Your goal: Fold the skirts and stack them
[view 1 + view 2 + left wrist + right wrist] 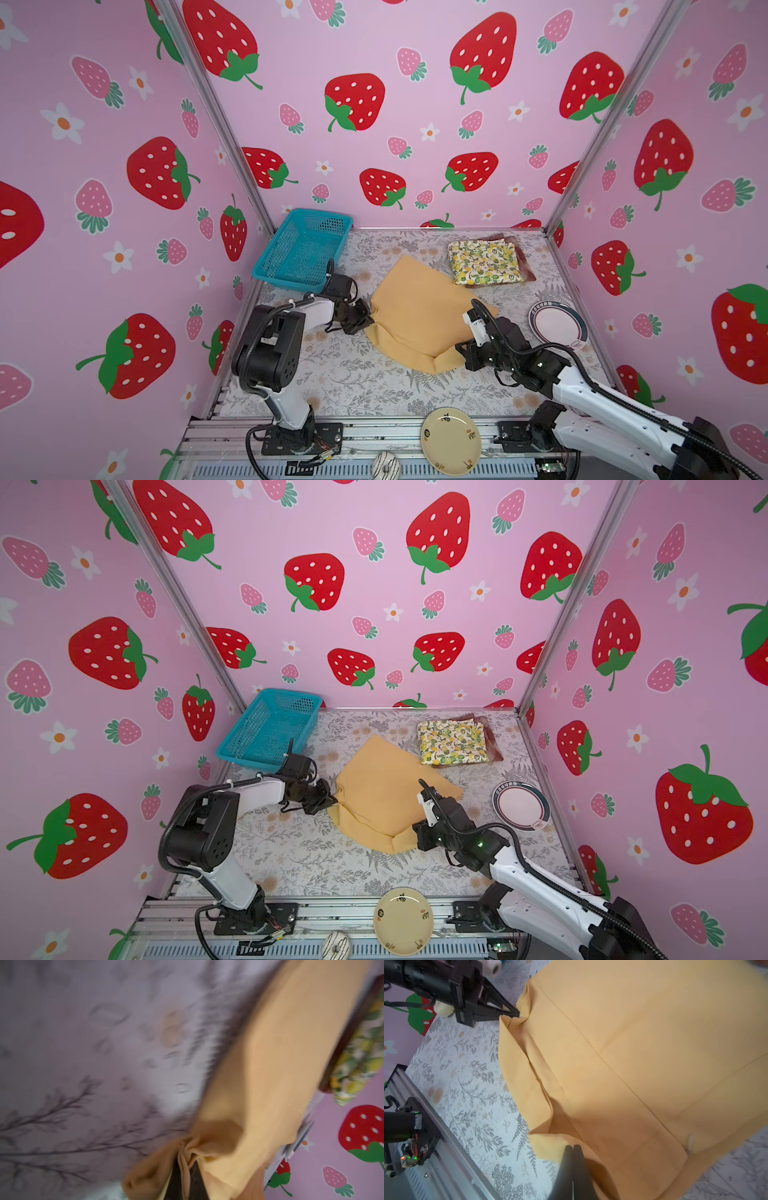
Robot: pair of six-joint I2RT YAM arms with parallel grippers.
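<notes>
The mustard-yellow skirt (419,316) (386,796) lies spread in the middle of the table, and both wrist views show it too (270,1064) (633,1053). My left gripper (370,318) (334,798) (188,1159) is shut on a bunched bit of its left edge. My right gripper (459,351) (415,833) (573,1146) is shut on its raised near-right corner. At the back right the lemon-print skirt (484,262) (452,742) (357,1059) lies folded on the plaid skirt (527,272) (494,750), of which only an edge shows.
A blue mesh basket (303,249) (270,729) leans at the back left, just behind my left arm. A white plate (559,326) (521,804) lies by the right wall. A yellow plate (451,440) (403,920) sits on the front rail.
</notes>
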